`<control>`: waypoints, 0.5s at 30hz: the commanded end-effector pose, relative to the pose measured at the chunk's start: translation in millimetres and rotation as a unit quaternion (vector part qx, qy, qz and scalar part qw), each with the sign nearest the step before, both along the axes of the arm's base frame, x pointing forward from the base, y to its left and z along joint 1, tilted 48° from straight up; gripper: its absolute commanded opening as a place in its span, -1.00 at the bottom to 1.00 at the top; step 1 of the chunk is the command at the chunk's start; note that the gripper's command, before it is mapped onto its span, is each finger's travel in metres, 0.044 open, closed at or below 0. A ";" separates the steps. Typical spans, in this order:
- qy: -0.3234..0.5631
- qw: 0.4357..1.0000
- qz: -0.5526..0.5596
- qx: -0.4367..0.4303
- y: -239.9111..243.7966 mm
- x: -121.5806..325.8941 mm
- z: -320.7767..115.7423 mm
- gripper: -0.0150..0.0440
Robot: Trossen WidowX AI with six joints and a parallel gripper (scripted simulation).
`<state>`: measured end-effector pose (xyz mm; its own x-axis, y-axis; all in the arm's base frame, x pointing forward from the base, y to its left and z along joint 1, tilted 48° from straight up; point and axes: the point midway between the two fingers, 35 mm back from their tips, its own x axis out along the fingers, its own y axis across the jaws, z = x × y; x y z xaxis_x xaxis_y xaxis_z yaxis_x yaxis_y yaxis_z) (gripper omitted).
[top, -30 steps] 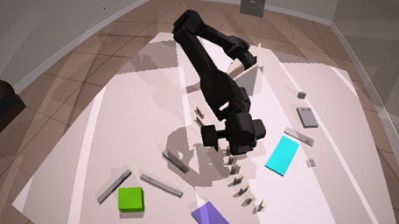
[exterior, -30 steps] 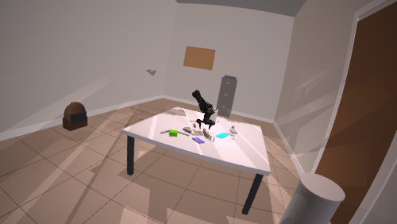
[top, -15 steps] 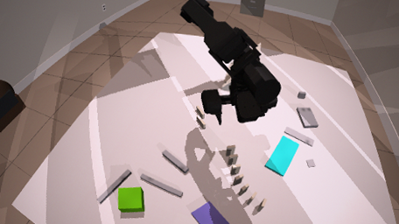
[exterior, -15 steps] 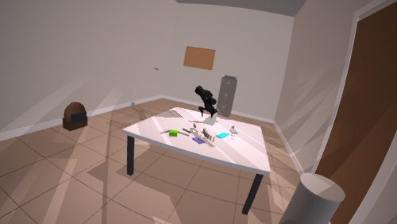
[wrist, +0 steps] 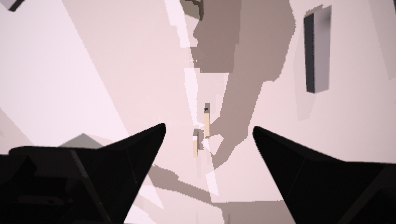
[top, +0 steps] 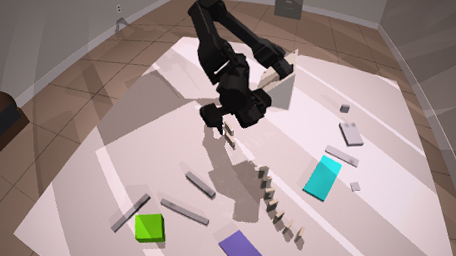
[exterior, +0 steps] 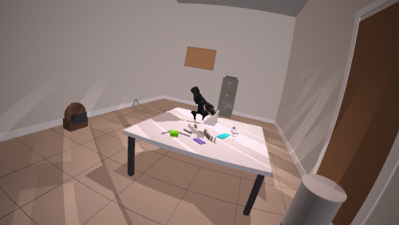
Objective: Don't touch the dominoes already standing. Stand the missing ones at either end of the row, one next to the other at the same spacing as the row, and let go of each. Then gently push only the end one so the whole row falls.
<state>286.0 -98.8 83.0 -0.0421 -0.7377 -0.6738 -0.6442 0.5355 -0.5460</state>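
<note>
A curved row of several cream dominoes (top: 272, 204) (exterior: 209, 136) stands on the table; its near-arm end shows at the top of the wrist view (wrist: 192, 10). Two loose dominoes lie apart from the row, close to the arm: one domino (top: 230, 140) (wrist: 207, 122) and another domino (top: 229, 129) (wrist: 195, 145), side by side and slightly offset. Whether they are upright or on edge is hard to tell. My gripper (top: 231, 125) (exterior: 199, 119) (wrist: 208, 128) is open and empty above these two, which show between its fingertips in the wrist view.
A grey bar (top: 200, 184) (wrist: 318, 52), another bar (top: 185, 211), a green block (top: 150, 227) and a purple slab (top: 243, 250) lie left of the row. A teal slab (top: 322, 178), a grey bar (top: 342, 156) and a grey box (top: 351, 133) lie right. A pale panel (top: 284, 92) stands beside the arm.
</note>
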 end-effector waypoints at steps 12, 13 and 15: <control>0.018 1.000 0.016 -0.002 -47.7 -15.5 -32.8 1.00; 0.019 1.000 0.017 -0.003 -52.2 -16.2 -36.2 1.00; 0.020 1.000 0.019 -0.005 -60.1 -17.5 -40.0 1.00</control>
<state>271.6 -147.8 51.5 -0.0368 -0.7408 -0.6707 -0.6744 0.5137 -0.5304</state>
